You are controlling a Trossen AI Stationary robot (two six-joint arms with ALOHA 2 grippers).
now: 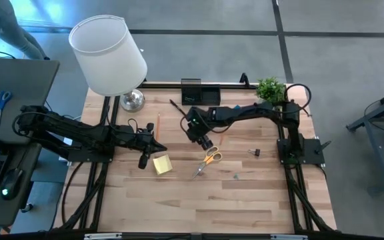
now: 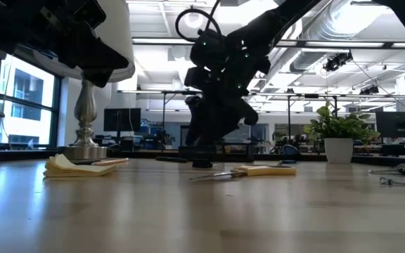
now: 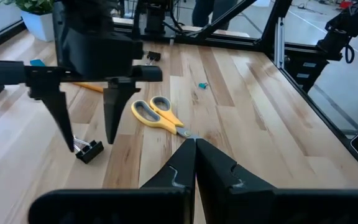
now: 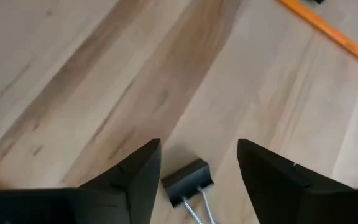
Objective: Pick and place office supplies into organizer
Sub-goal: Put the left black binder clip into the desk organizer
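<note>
right pincer (image 4: 197, 165), part open and empty at frame centre, straddles a binder clip (image 4: 187, 180); closing off-centre could probably flick it away.

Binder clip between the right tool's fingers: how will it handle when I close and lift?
The binder clip is small and lies flat on the table, so it probably won't roll. Its thin wire handles look springy and may pivot in the grip. The open right tool straddles its black body; a pinch there seems likely to hold, though it could skid on the smooth wood.
</note>
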